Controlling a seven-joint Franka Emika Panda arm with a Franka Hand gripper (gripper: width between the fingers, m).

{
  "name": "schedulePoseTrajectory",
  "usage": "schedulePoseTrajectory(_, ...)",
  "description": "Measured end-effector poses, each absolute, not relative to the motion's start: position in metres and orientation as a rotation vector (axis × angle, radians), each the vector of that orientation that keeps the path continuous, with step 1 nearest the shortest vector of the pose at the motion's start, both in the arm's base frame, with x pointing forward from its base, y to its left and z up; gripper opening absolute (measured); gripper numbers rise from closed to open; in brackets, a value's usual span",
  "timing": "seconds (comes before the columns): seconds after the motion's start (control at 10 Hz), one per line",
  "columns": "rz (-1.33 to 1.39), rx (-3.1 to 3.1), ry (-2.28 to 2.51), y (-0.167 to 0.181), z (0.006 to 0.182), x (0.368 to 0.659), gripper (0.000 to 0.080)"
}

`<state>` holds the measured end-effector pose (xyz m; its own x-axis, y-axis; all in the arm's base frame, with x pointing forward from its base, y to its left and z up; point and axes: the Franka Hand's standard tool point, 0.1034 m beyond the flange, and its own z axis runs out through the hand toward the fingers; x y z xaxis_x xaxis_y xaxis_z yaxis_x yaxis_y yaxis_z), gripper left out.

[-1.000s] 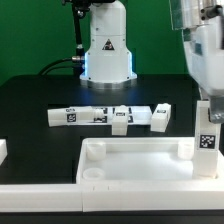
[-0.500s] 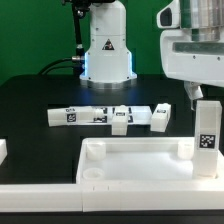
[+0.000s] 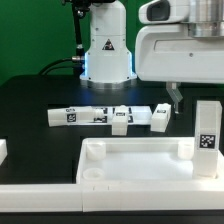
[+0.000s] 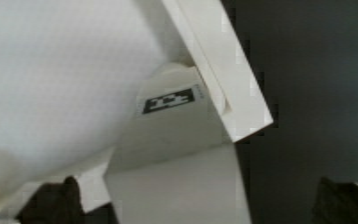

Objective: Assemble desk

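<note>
- Gripper [image 3: 176, 98] hangs above the table, fingers spread and holding nothing. In the wrist view its dark fingertips [image 4: 60, 200] stand well apart over white plastic.
- Nearest the exterior camera lies the desk top [image 3: 130, 150], rim up, with a bare round socket [image 3: 92, 172] at its near corner on the exterior view's left.
- At the top's near corner on the exterior view's right stands the upright leg [image 3: 207, 125], long axis vertical and tag facing the camera. It is below the gripper, to that view's right, and clear of the fingers. I cannot tell whether it is fully seated.
- Behind the top, three legs lie on the black table [image 3: 30, 110]:
  - the left loose leg [image 3: 68, 116], lengthwise across the view;
  - the middle loose leg [image 3: 120, 118];
  - the right loose leg [image 3: 160, 116].
- The right loose leg lies just below the gripper and slightly to the exterior view's left, so it looks like the shortest reach among the loose legs.
- Farthest back stands the arm's base [image 3: 107, 50].
</note>
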<state>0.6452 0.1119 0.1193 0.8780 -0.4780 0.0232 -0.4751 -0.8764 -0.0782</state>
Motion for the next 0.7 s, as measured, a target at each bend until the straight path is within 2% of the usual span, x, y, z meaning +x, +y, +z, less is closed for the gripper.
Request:
schedulePoseTrajectory(0.3,-0.052,-2.916,0.949,0.1119,0.1185,0.6446,0.0288)
schedulePoseTrajectory(0.5,-0.036,-2.817,1.184,0.1093,0.1181,0.6445,0.0288)
schedulePoseTrajectory(0.7,-0.016,-2.499,1.644,0.1024,0.1162,0.6418,0.0288)
